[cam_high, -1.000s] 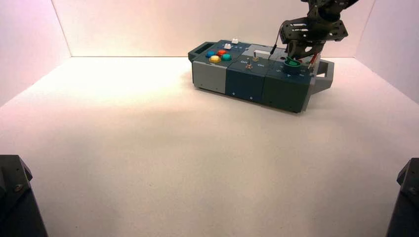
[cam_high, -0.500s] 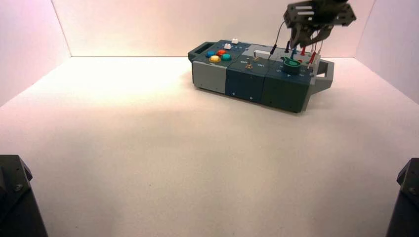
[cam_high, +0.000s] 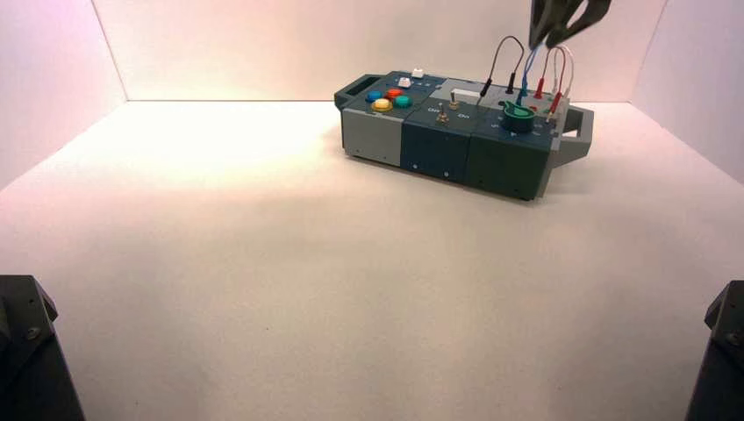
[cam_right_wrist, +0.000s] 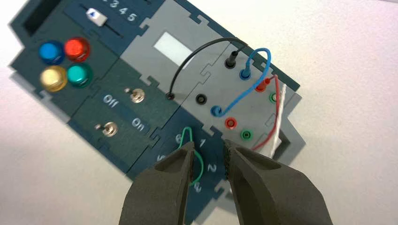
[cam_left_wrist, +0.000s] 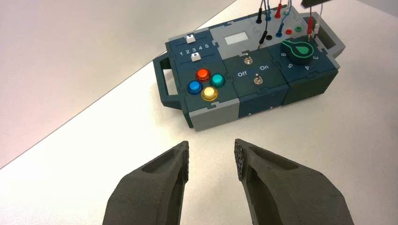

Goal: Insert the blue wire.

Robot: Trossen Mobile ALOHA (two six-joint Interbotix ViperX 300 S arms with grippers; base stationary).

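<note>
Right wrist view looks straight down on the box [cam_right_wrist: 155, 93]: the blue wire [cam_right_wrist: 244, 96] arcs over the grey socket panel, one blue plug seated in a socket beside the black plug, the other end seated in a blue socket nearer the green knob [cam_right_wrist: 192, 159]. Right gripper [cam_right_wrist: 206, 157] hangs above the knob, fingers slightly apart, nothing between them; they cover most of the knob, so its setting cannot be read. Black wire [cam_right_wrist: 197, 54] loops from the panel edge to its own socket beside the blue wire's plug. Red wire [cam_right_wrist: 274, 112] and white wire [cam_right_wrist: 280, 119] run along the panel's far side from the knob; their lower ends are partly hidden behind the finger. High view: right gripper [cam_high: 566, 17] is cut off by the frame's upper edge, only dark fingertips showing above the wire arches. Left gripper [cam_left_wrist: 211, 157] sits well apart from the box on its button side, over the bare table [cam_left_wrist: 338, 136], fingers spread and empty. Round buttons [cam_left_wrist: 205, 84], blue, red, yellow and green, cluster at the box end away from the knob.
</note>
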